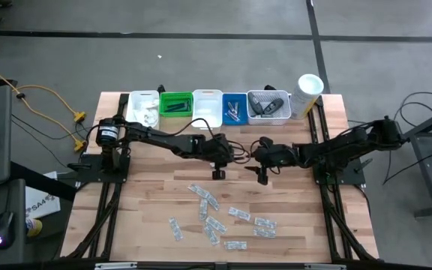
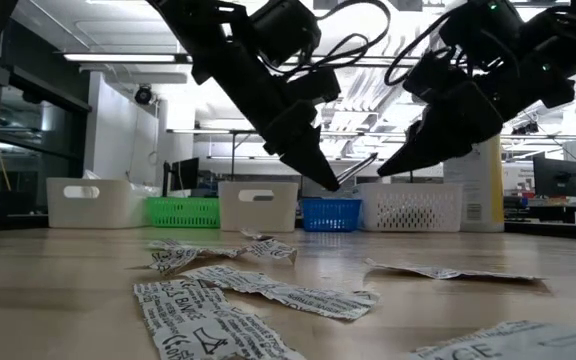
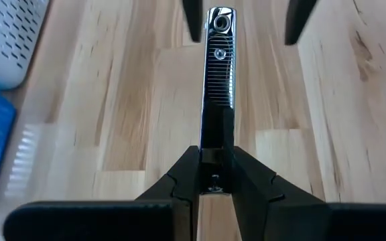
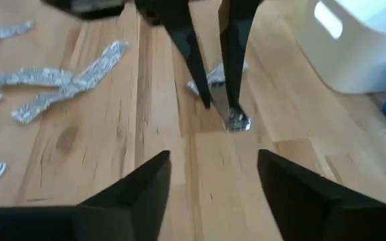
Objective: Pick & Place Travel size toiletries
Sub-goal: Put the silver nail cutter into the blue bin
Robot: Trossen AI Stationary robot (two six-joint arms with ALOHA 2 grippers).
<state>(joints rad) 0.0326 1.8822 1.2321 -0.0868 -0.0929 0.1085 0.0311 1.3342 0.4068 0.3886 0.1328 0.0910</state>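
Note:
My left gripper (image 3: 213,157) is shut on a thin silvery metal item like a nail clipper (image 3: 218,67), held mid-table above the wood (image 1: 235,154). My right gripper (image 4: 213,161) is open and faces it from the table's right (image 1: 258,157). Its two fingers (image 3: 191,20) stand on either side of the item's free end without touching it. Several clear and white sachets (image 1: 216,217) lie flat on the near half of the table. Dark grey oval containers (image 1: 267,105) lie in the perforated white bin. My left gripper pinches the silvery item by its near end (image 3: 214,144) between the two fingers. The fingers lie along it, and it sticks out past their tips toward the right gripper. In the low view it is lifted clear of the table (image 2: 353,170), tilted.
A row of bins stands along the far edge: white (image 1: 142,109), green (image 1: 175,103), white (image 1: 207,109), blue (image 1: 235,107) and perforated white (image 1: 282,116). A tall white canister (image 1: 308,90) stands at their right. Bare wood lies between the grippers and the sachets.

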